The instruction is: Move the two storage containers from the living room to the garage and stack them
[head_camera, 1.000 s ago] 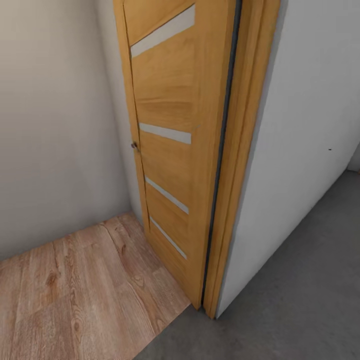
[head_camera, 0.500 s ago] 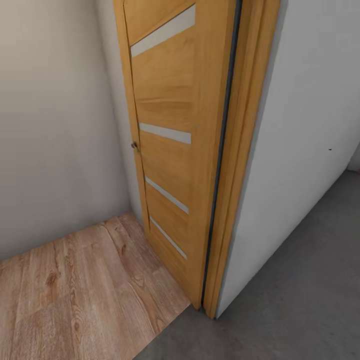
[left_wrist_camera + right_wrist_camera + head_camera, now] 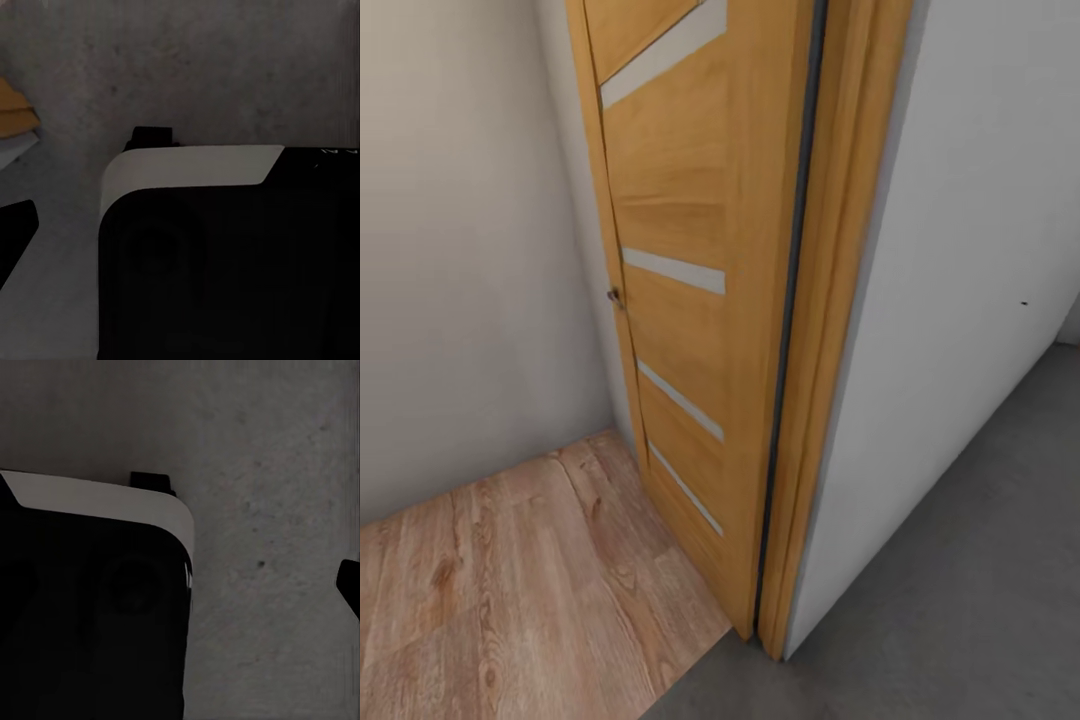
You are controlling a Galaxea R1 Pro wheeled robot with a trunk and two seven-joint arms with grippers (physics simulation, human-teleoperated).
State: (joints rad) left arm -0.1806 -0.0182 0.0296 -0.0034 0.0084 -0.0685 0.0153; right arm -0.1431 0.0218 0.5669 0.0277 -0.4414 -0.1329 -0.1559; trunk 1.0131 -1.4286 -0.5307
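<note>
The two storage containers are out of view. In the head view, an open wooden door with pale glass strips stands in its frame, where light wood plank floor meets the dark grey floor. In the left wrist view, a dark finger tip juts in at the picture's edge over the grey concrete. The right wrist view has a similar dark tip at its edge. Nothing is seen held by either.
A white wall runs right of the door frame, and a beige wall stands left of the door. The door has a small knob. My black-and-white base sits on the grey floor.
The whole head picture has shifted a little: the door and frame now sit slightly further left and look larger, so the camera has moved. Nothing in the scene itself has moved.
</note>
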